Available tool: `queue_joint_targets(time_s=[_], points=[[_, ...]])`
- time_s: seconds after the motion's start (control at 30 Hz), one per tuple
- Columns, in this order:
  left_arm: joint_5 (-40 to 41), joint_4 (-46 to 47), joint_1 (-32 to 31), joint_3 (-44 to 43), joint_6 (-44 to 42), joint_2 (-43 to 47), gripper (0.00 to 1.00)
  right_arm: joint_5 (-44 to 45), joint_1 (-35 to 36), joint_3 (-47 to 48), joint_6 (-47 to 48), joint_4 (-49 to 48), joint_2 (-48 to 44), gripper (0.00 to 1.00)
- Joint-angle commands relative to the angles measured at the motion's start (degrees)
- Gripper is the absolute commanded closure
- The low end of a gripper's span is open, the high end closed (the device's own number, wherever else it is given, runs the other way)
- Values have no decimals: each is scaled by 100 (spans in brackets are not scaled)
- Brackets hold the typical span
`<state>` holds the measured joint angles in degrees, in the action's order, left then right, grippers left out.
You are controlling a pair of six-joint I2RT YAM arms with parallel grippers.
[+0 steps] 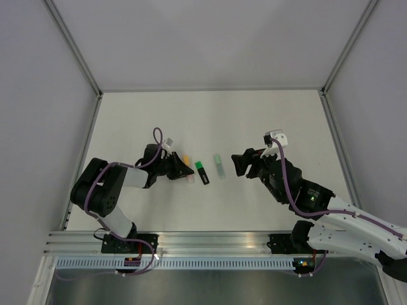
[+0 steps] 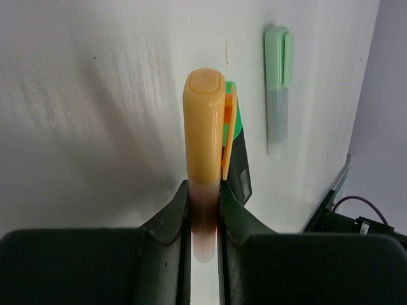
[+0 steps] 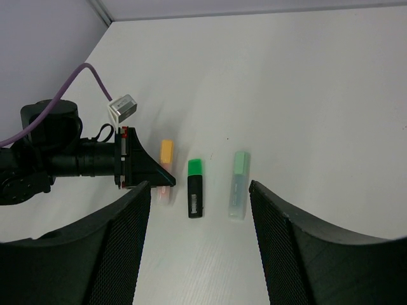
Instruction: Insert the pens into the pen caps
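Note:
The pale pink-orange pen [image 2: 205,210] lies on the white table [image 1: 280,121] with the orange-yellow cap [image 2: 205,121] seated on its far end. My left gripper [image 2: 203,190] is shut on its pink barrel; it also shows in the top view [image 1: 183,170]. Just to its right lies the black pen [image 3: 196,197] with the bright green cap [image 3: 196,167] on its far end. My right gripper [image 3: 198,187] is open and empty, hovering near the pens' right side [image 1: 240,164].
A pale green marker [image 1: 219,166] with a pale green cap lies to the right of the black pen, between it and my right gripper. Grey walls with metal corner posts [image 1: 82,63] enclose the table at the back and sides.

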<state>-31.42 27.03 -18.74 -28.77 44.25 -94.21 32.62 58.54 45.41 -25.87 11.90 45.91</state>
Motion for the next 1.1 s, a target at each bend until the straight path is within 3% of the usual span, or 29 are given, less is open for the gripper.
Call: queue_joint_targets(time_s=[0.0,0.13,0.2,0.23,0.4,0.53,0.93,1.07], points=[[-180,338,2,-251,180,-184,92,-89,-1,-41,29,-223,-91,30],[-347,645,-15,-216,303,-562,90,-28,-1,-76,47,-206,-65,30],[-409,769,-15,-181,400,-642,84,-28,-1,-67,47,-214,-47,29],[-400,804,-15,-155,435,-677,74,-28,-1,-76,38,-215,-21,30],[-417,700,-15,-102,471,-616,66,-37,-1,-85,11,-232,14,29],[-444,401,-15,-137,436,-440,48,-37,-1,-102,3,-250,23,29],[785,-1286,-7,-295,-56,1210,43,-159,8,-146,20,-302,67,28],[805,-1656,-7,-497,-714,1870,43,-440,-1,-190,47,-364,295,28]])
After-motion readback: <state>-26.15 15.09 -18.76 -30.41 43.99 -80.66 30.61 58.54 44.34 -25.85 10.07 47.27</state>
